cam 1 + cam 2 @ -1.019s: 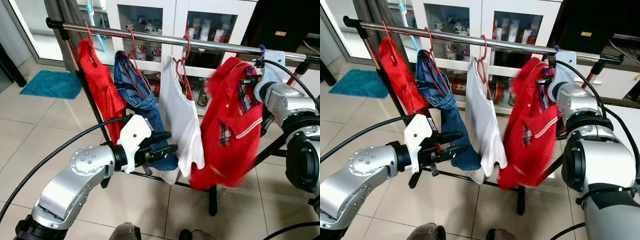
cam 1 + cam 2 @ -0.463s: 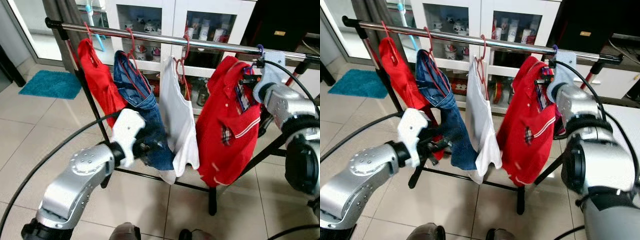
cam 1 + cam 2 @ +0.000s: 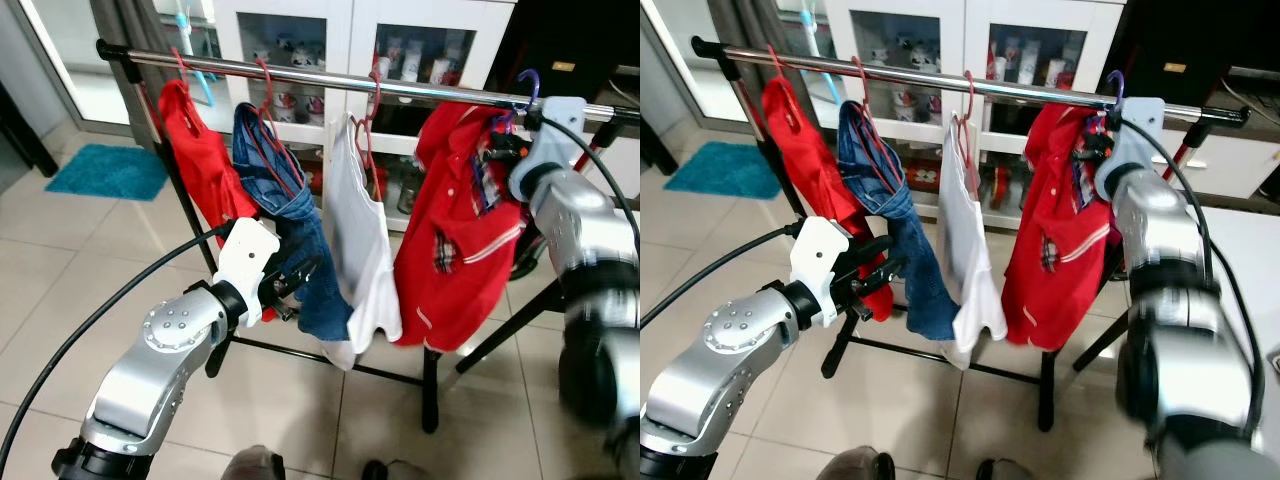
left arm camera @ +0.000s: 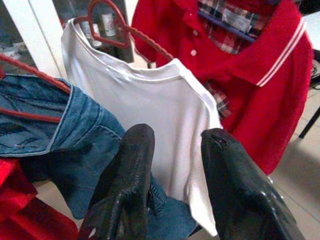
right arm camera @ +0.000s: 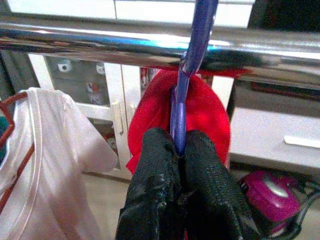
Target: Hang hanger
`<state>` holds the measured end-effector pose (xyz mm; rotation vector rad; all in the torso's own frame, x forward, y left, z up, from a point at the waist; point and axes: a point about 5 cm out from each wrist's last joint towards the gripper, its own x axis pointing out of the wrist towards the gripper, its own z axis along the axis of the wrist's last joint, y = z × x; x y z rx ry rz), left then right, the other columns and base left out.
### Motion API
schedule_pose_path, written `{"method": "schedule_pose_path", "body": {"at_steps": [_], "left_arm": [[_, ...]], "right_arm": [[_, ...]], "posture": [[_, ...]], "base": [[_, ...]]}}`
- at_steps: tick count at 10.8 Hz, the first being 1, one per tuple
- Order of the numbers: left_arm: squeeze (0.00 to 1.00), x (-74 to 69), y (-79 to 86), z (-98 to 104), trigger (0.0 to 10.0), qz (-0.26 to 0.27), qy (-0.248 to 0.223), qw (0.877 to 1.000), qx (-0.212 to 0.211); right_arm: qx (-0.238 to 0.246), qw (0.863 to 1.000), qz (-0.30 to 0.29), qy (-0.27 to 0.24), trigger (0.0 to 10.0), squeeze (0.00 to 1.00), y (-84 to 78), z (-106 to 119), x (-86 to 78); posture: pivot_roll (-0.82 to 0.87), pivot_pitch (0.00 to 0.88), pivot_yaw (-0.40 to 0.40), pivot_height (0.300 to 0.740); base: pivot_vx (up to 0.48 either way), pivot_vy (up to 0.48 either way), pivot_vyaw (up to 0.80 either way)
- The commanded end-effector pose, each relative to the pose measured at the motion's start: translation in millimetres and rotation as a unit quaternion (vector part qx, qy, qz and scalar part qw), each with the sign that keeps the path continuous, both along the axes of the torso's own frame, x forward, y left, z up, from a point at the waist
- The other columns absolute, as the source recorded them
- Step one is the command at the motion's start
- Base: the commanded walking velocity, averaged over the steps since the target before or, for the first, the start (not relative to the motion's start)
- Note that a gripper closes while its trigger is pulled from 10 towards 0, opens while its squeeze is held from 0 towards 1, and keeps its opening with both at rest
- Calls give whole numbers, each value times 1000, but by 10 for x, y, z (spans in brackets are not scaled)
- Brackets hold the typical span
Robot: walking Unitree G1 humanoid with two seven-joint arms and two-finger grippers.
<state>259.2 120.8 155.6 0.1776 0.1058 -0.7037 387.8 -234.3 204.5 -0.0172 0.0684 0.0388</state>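
Right gripper (image 5: 180, 165) pinches my purple hanger (image 5: 192, 60) (red polo aboard) at the rail (image 5: 100, 42); next, lower its hook over.

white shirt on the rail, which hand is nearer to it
Left. The left hand is open right in front of the white shirt, beside the jeans. The right hand is further along the rail, shut on the purple hanger carrying the red polo.
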Motion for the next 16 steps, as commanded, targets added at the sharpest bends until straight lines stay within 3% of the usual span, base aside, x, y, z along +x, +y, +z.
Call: {"method": "schedule_pose_path", "body": {"at_steps": [1,5,6,8,11,16], "left_arm": [[0,-1,-8,-24,10000,4,-3,1000,6],[0,51,49,-90,10000,58,-4,998,-9],[0,33,112,-113,10000,73,0,997,-6],[0,0,146,-179,10000,94,7,995,-9],[0,21,152,-185,10000,99,6,995,-13],[0,1,68,-118,10000,89,2,996,-28]], "right_arm": [[3,1000,4,-30,0,0,45,154,-5],[55,998,-5,0,0,0,395,-239,-563],[74,996,-38,24,0,0,485,-451,-880],[37,996,-61,55,0,0,520,-680,-1232],[35,993,-80,80,0,0,549,-738,-1446],[52,990,-84,100,0,0,585,-786,-1542]], "posture": [[106,24,15,740],[109,13,-4,740],[102,30,-14,740],[86,44,2,740],[68,61,-1,740],[77,76,-15,740]], "base": [[0,0,0],[0,0,0],[0,0,0],[0,0,0],[0,0,0],[0,0,0]]}}
